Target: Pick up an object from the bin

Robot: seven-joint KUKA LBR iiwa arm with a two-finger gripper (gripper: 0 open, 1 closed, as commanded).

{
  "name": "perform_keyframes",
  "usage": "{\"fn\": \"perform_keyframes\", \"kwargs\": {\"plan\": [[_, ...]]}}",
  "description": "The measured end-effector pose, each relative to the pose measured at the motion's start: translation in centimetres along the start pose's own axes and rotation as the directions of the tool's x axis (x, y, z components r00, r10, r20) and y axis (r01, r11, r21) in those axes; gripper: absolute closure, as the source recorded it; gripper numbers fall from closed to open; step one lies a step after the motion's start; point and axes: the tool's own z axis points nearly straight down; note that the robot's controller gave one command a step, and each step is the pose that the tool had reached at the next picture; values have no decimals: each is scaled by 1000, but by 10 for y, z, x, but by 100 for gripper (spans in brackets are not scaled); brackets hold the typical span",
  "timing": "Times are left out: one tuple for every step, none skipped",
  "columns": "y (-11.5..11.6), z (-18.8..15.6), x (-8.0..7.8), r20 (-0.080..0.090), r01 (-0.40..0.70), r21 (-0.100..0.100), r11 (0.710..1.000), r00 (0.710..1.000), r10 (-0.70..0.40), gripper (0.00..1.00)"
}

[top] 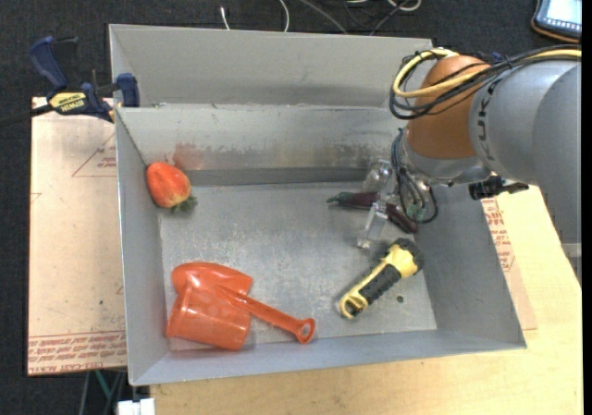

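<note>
Gripper [381,212] of the arm sits low in the right part of the grey metal bin [277,140], close to the floor and not far from the back wall. How far open it is cannot be told, and nothing can be seen held in it. Right beside it, partly under the wrist, lies a dark maroon flat object [350,201] whose kind is hard to make out; whether the gripper touches it cannot be told either. Just beyond, toward the near wall, a yellow-and-black handled tool [377,281] lies slanted on the floor. Well apart to the left are an orange plastic scoop [217,307] with a long handle and, in the far left corner, a red strawberry-like toy [167,184]. The task looks to be at the reaching stage: everything rests on the floor, so a firm grasp and the lift out of the bin are left.
</note>
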Motion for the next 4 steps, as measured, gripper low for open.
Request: {"fn": "perform_keyframes", "kwargs": {"plan": [[-4, -1, -2, 0, -169, -5, 986, 986, 169, 100], [-4, -1, -2, 0, -169, -5, 986, 986, 169, 100], [-4, -6, -1, 0, -168, -4, 986, 986, 168, 100], [-4, -23, -2, 0, -167, -5, 986, 986, 167, 100]]}}
